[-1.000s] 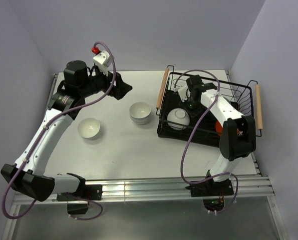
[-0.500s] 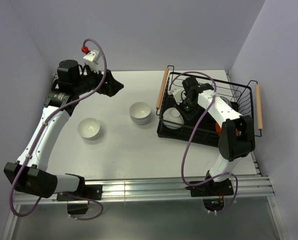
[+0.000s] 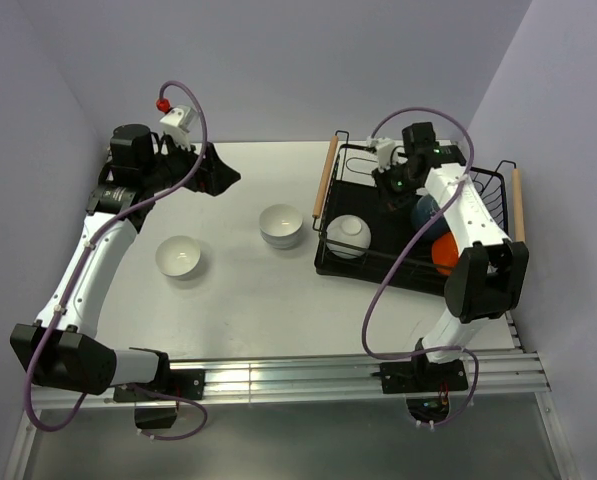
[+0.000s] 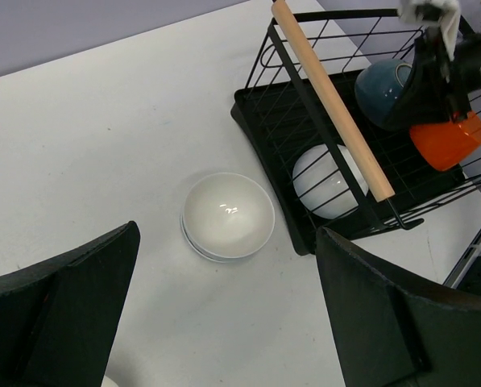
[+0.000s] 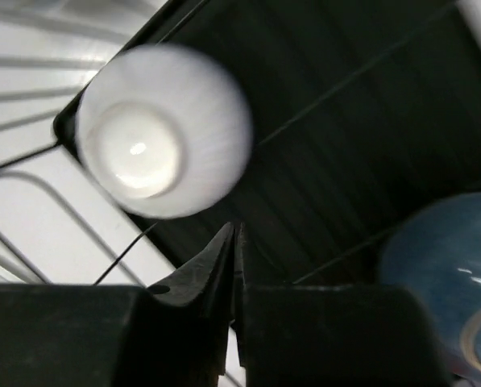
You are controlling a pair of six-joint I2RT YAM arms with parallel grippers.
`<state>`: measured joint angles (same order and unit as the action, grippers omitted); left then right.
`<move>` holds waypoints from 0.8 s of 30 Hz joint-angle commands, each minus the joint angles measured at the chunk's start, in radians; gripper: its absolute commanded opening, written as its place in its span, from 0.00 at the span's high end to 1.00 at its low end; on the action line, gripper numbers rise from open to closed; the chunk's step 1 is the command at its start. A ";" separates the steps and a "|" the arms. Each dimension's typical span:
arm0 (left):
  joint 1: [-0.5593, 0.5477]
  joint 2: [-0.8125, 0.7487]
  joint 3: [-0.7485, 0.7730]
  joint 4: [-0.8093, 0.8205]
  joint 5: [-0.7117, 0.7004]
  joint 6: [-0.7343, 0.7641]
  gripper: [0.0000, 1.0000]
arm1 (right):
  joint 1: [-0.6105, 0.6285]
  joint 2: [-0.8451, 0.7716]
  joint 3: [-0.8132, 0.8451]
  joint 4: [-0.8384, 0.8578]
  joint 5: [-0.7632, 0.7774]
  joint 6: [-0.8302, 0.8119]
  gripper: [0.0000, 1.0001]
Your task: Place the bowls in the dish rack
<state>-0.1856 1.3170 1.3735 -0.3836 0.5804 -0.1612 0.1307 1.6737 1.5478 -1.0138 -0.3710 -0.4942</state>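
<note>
Bright even light, soft shadows; right wrist view blurs the white bowl (image 5: pixel 163 129).

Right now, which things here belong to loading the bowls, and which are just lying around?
Job: dish rack; inside it a white bowl, blue bowl, orange bowl; on the table, stacked white bowls and a single white bowl.
Lying about: nothing stray that I can see.

We see right gripper (image 5: pixel 234 239) at bottom centre, dark fingertips almost meeting, thin slit between. Beyond them, white bowl (image 5: pixel 163 133) upper left, upside down, foot ring toward us, blurred, inside dish rack (image 5: pixel 361 121) near its corner. Blue bowl (image 5: pixel 433 266) at lower right edge. Pale table (image 5: pixel 39 242) past rack wires, left.
</note>
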 commanded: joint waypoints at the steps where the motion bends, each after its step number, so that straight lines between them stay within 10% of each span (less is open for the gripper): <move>1: 0.008 -0.029 -0.010 0.029 0.029 -0.017 0.04 | -0.028 0.020 0.058 0.076 -0.031 0.166 0.97; 24: 0.021 -0.036 -0.034 0.031 0.030 -0.021 0.05 | 0.064 0.129 -0.055 0.139 -0.031 0.234 1.00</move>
<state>-0.1711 1.3113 1.3495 -0.3786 0.5877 -0.1783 0.1825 1.8164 1.4940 -0.8383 -0.3691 -0.2253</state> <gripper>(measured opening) 0.956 0.007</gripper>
